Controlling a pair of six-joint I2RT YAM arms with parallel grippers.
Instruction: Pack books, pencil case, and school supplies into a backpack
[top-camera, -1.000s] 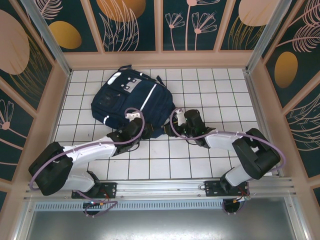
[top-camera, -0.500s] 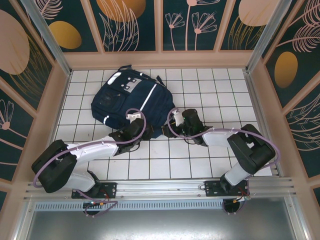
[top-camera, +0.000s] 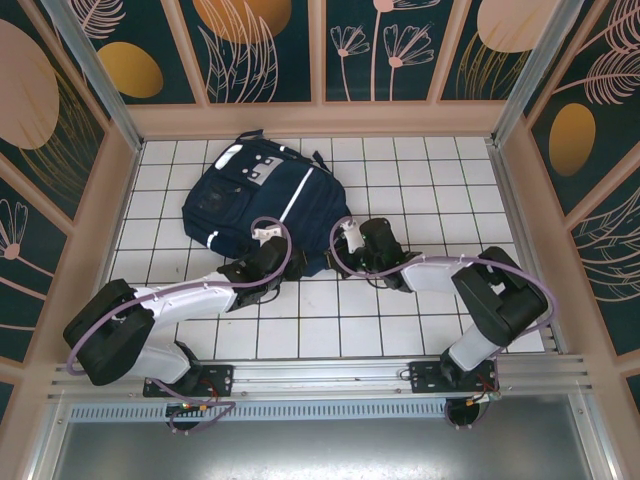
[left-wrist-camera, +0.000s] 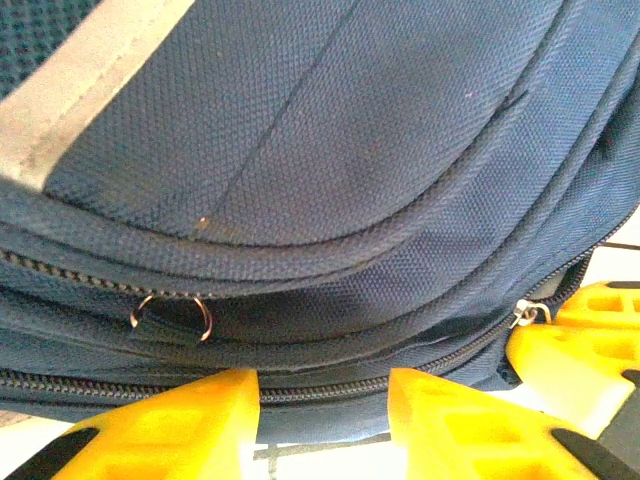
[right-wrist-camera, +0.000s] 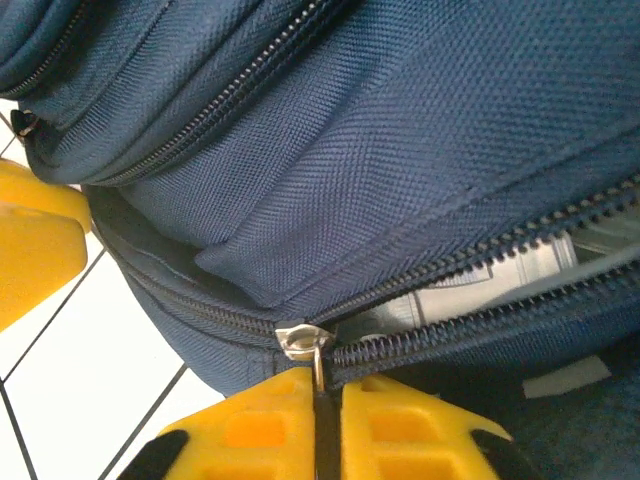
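Observation:
The navy backpack (top-camera: 265, 195) lies flat on the white tiled table. My left gripper (top-camera: 272, 252) is at its near edge, and its yellow fingers (left-wrist-camera: 180, 420) stand open at the backpack (left-wrist-camera: 330, 180) fabric with a zip line just beyond them. My right gripper (top-camera: 347, 243) is at the bag's near right corner. It (right-wrist-camera: 325, 405) is shut on the metal zipper pull (right-wrist-camera: 318, 362) under the silver slider (right-wrist-camera: 300, 340). To the right of the slider the zip gapes, and a pale flat item (right-wrist-camera: 520, 265) shows inside. The books, pencil case and school supplies are hidden.
Low beige walls (top-camera: 110, 200) ring the tiled table (top-camera: 420, 180). The right gripper's yellow fingers (left-wrist-camera: 580, 340) show beside the bag in the left wrist view. A small metal ring (left-wrist-camera: 170, 318) hangs on an upper zip line.
My right gripper has shut on the zipper pull and its wrist has edged left toward the bag. The left arm and the backpack have stayed put.

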